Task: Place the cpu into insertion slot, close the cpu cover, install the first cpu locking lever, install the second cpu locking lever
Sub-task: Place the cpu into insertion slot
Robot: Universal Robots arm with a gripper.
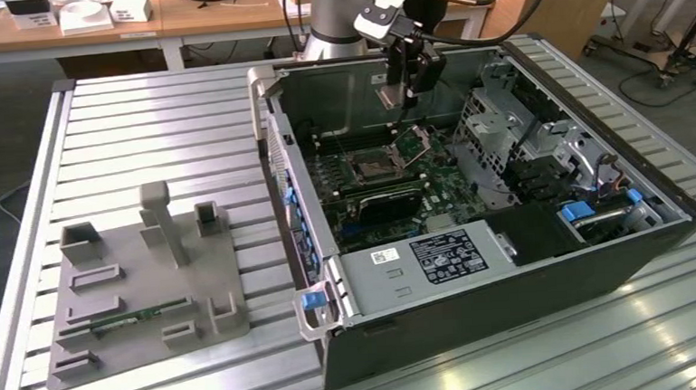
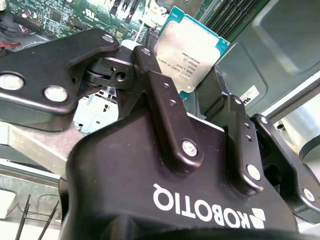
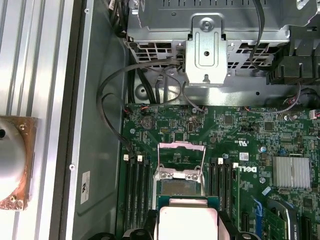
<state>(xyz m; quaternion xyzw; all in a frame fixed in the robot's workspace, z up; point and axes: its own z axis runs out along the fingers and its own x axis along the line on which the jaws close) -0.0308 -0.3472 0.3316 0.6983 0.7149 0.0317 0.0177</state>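
Pincer (image 1: 400,99): pressed in on the cpu (image 2: 192,50). It is opened no wider than the chip, which is pinched by opposite edges between the two fingers (image 2: 150,75).
Grip, judged: the edges appear to be taken so that the metal top and the underside are spared contact. The top is seen bare in the second wrist view.
Cpu position: held in the air inside the open computer case (image 1: 512,303), above the motherboard (image 3: 240,135). It is touched by nothing but the fingers and is not yet seated.
Insertion slot (image 1: 372,167): below the pincer's tips and well apart from them. Its dark centre is seen uncovered, so it is taken to be empty.
Cpu cover (image 3: 181,146): stood up on its hinge, on the far side of the slot from the pincer. It is judged to be raised so that the socket is open from above.
Locking levers: not made out with certainty, so their state is not recorded.
Memory slots (image 3: 137,192): long and black, flanking the socket beneath the pincer.
Table (image 1: 137,117): the case is carried on it. A grey fixture tray (image 1: 136,289) lies outside the case, well away from the pincer.
Task state, judged: chip in hand over the board; of the four steps only the pick-up is completed.
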